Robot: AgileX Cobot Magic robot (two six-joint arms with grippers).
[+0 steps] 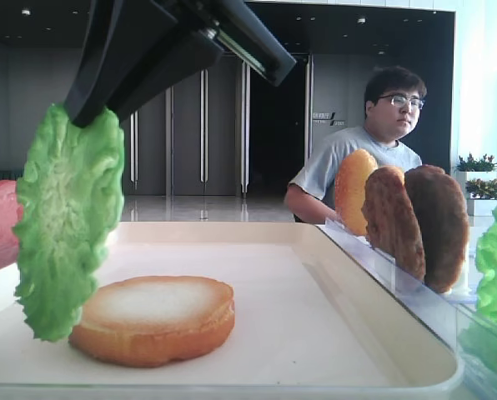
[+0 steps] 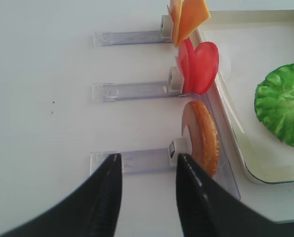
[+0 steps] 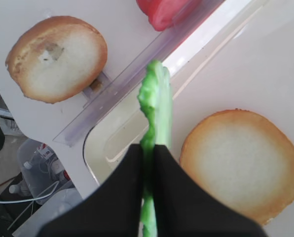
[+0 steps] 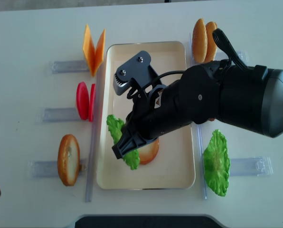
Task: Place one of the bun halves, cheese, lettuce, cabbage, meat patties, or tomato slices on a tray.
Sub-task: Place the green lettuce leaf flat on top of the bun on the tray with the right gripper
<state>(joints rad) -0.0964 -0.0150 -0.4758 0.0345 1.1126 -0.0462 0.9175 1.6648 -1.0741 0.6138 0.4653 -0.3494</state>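
My right gripper (image 3: 154, 148) is shut on a ruffled green lettuce (image 3: 156, 94) leaf, which hangs on edge over the left part of the cream tray (image 4: 179, 47). From the table-level view the lettuce (image 1: 69, 217) dangles just left of a bun half (image 1: 155, 319) lying pale face up on the tray (image 1: 232, 229). From above, the leaf (image 4: 117, 129) partly overlaps that bun half (image 4: 150, 151). My left gripper (image 2: 148, 160) stands open above the bare table, beside a second bun half (image 2: 202, 138) standing in its rack.
Left of the tray, clear racks hold cheese (image 4: 93, 47), tomato slices (image 4: 84, 100) and the standing bun half (image 4: 69, 159). On the right, racks hold a bun top with meat patties (image 1: 415, 221) and another lettuce leaf (image 4: 216, 162). A person (image 1: 374, 142) sits behind the table.
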